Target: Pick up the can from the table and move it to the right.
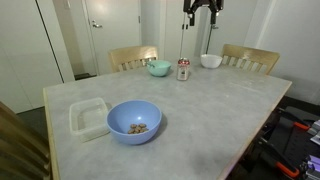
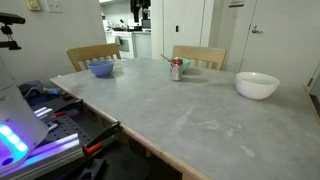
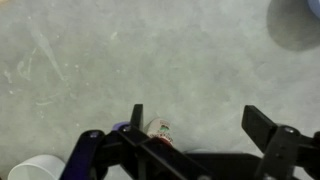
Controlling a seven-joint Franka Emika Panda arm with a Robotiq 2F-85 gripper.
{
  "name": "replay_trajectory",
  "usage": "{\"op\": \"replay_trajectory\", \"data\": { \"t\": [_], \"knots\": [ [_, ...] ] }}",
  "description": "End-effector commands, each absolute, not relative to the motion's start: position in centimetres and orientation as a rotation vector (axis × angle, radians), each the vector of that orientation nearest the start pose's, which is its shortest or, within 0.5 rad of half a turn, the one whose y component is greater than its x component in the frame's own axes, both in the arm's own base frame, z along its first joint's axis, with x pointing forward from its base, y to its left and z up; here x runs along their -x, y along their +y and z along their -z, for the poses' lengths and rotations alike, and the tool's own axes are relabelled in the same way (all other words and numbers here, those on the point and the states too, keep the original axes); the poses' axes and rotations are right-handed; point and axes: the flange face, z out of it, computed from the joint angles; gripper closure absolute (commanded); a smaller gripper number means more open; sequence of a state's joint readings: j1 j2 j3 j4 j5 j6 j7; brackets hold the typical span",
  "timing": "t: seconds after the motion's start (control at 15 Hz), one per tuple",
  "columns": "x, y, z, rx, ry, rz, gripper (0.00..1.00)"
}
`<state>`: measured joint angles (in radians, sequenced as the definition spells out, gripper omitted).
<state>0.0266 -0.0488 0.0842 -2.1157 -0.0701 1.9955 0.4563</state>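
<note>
The can (image 1: 183,69) is a small silvery tin with a red-and-white label. It stands upright on the pale grey table (image 1: 200,120) near its far edge, between a teal bowl (image 1: 159,68) and a white bowl (image 1: 211,61). It also shows in the other exterior view (image 2: 177,68). My gripper (image 1: 202,9) hangs high above the table, above and in front of the can, open and empty. In the wrist view the open fingers (image 3: 200,125) frame bare tabletop, and the can (image 3: 160,129) sits far below near the left finger, partly hidden by the gripper body.
A large blue bowl (image 1: 134,120) with some food and a clear plastic container (image 1: 88,117) sit at the near side. Wooden chairs (image 1: 133,57) stand behind the table. In an exterior view a big white bowl (image 2: 257,85) is right of the can.
</note>
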Motion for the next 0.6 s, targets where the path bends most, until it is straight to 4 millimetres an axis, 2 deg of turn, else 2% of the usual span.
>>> {"op": "replay_trajectory", "data": {
  "t": [0.0,0.2,0.33,0.53],
  "knots": [
    [-52.4,5.3,-42.8,3.184,0.505,-0.084,0.00],
    [-52.5,5.4,-43.1,3.183,0.502,-0.074,0.00],
    [-51.8,7.0,-43.0,3.184,0.491,-0.059,0.00],
    [-52.2,8.7,-42.7,3.183,0.491,-0.061,0.00]
  ]
}}
